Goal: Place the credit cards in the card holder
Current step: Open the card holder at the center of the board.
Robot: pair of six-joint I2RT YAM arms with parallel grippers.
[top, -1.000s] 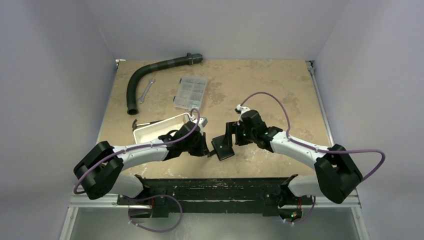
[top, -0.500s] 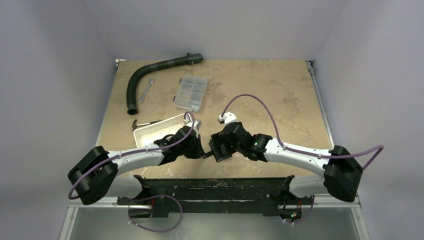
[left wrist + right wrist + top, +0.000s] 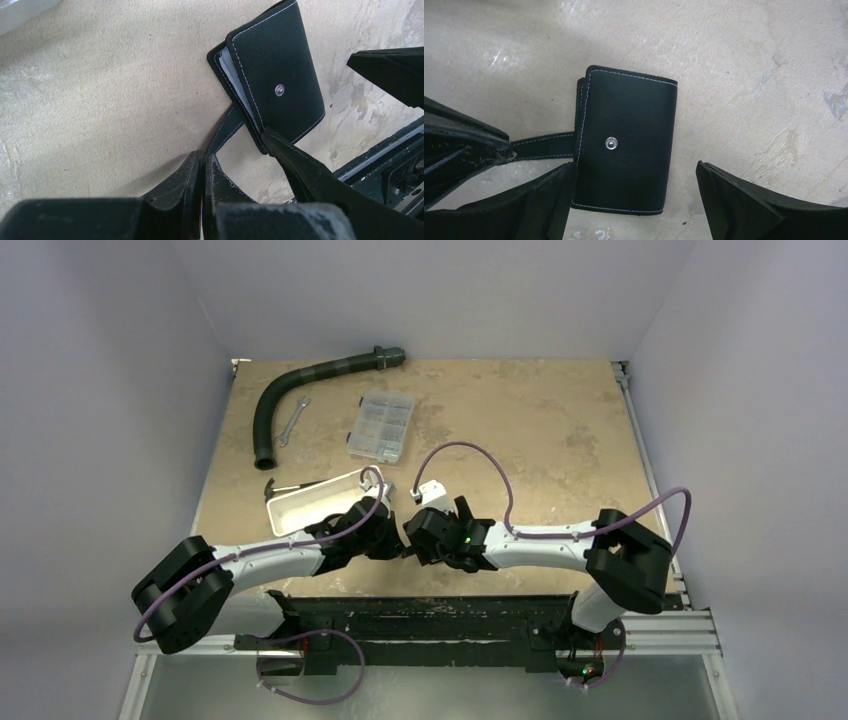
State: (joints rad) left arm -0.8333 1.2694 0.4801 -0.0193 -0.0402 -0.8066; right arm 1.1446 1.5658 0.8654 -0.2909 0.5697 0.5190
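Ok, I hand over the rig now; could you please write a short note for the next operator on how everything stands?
Left gripper: jaws shut on the strap of the card holder.
Right gripper: jaws open, one on each side of the holder, not gripping it.
Card holder: folded, flat on the table near the front edge, snap side up.
Cards: pale edges show between the covers; no loose card in view.
Done: cards seem to be inside.
Left: probably fasten the strap, then release.
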